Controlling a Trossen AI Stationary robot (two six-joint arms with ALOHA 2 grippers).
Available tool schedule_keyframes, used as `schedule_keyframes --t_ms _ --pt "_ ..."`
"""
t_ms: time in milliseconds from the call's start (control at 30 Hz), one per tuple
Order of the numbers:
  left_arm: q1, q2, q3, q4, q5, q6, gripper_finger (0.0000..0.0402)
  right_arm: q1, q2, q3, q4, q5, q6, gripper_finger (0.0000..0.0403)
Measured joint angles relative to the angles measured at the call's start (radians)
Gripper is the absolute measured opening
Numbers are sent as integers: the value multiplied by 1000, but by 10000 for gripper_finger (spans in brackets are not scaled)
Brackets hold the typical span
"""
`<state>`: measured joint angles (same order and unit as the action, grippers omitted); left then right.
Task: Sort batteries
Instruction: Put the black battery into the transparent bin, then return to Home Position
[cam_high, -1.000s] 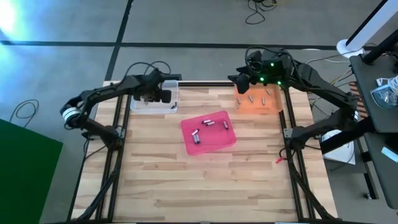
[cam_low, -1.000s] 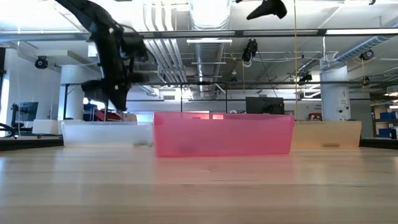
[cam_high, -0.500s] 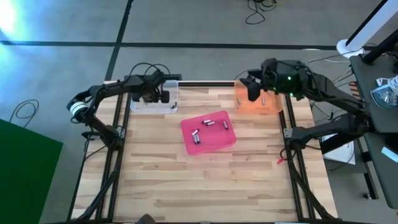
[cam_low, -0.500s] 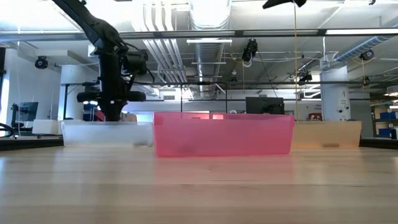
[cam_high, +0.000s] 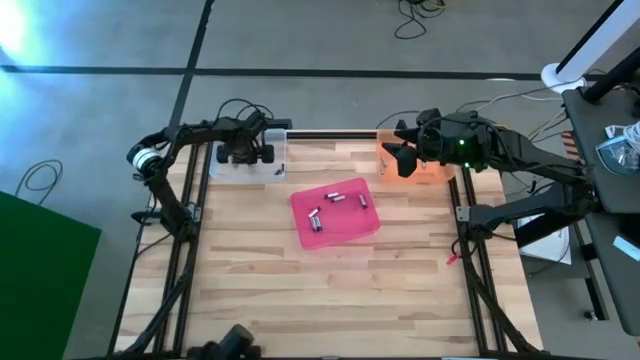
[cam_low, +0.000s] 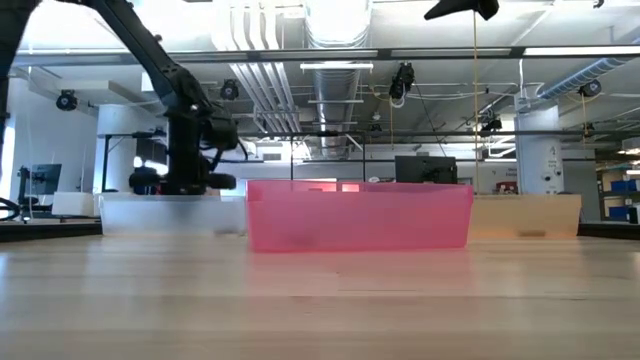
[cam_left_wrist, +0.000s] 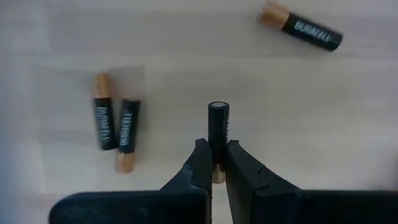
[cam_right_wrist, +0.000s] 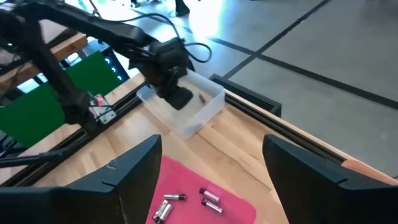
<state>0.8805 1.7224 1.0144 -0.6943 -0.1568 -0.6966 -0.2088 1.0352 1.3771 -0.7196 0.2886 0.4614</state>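
While the left hand (cam_left_wrist: 217, 163) hangs low inside the clear tray (cam_high: 277, 170) at 11 o'clock on the surface (cam_high: 330, 290), its fingers are nearly closed and pinch one black battery (cam_left_wrist: 217, 124) by its copper end, the cell standing just above the tray floor. Over the last second this hand has come down from a raised position into the tray, as the low view confirms: the left arm (cam_low: 185, 150) now ends at the tray rim. Three more black-and-copper batteries lie on the tray floor: two side by side (cam_left_wrist: 115, 127) and one apart (cam_left_wrist: 301, 28). The held cell is therefore judged to be at the point of release; the release has not yet taken place. The right hand (cam_high: 400, 158) sits above the near-left corner of the orange tray (cam_high: 435, 172) at 1 o'clock; its fingers (cam_right_wrist: 130, 171) stand wide apart and carry nothing. It has moved further in over that tray, and its empty fingers suggest it has finished a deposit and is lining up the next pick. The pink tray (cam_high: 336, 212) at the centre of the surface holds the unsorted batteries (cam_high: 336, 200), several silvery cells lying loose. Sorting is thus partly complete, with several cells left to distribute.
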Motion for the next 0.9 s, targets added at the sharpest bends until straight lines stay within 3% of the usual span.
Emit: schedule_keyframes --t_ms 233,467,700,900 --pt "17 61 20 -2 43 8 8 6 -29 1 -24 -4 0 276" --pt "16 37 17 -8 67 31 74 26 -74 -7 -53 16 -18 295" --pt "-37 -135 13 21 38 150 148 94 -125 -126 146 18 -192 286" --pt "-183 -374 -44 127 25 297 172 176 -136 -253 338 15 -298 225"
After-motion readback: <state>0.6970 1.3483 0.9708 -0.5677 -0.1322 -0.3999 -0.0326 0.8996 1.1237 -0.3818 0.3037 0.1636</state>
